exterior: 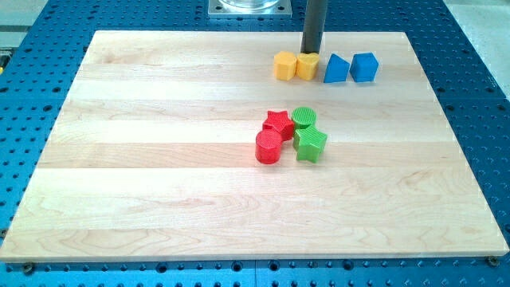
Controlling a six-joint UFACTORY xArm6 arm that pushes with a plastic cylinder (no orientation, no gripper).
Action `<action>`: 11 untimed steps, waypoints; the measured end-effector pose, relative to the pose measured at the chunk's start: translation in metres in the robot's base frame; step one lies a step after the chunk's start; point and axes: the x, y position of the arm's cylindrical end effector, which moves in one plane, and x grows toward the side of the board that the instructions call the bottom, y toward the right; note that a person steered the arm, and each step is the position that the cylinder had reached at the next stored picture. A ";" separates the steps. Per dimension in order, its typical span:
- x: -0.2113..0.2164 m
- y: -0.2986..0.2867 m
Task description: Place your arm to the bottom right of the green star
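Note:
The green star (pixel 311 145) lies near the board's middle, at the lower right of a tight cluster. Touching it are a green cylinder (pixel 304 118) above, a red star (pixel 278 123) to the upper left and a red cylinder (pixel 268 147) to the left. My tip (pixel 310 53) is near the view's top, just behind a yellow block (pixel 307 65), well behind the green star.
A second yellow block (pixel 284 65) sits left of the first. Two blue blocks (pixel 336 69) (pixel 364 67) stand to their right. The wooden board (pixel 159 183) lies on a blue perforated table (pixel 478 96). A metal mount (pixel 249 7) is at the top edge.

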 end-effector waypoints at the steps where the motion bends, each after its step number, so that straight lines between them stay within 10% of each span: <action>1: 0.002 0.000; 4: -0.054 -0.110; 7: 0.108 -0.280; 9: 0.298 -0.227; 11: 0.317 -0.043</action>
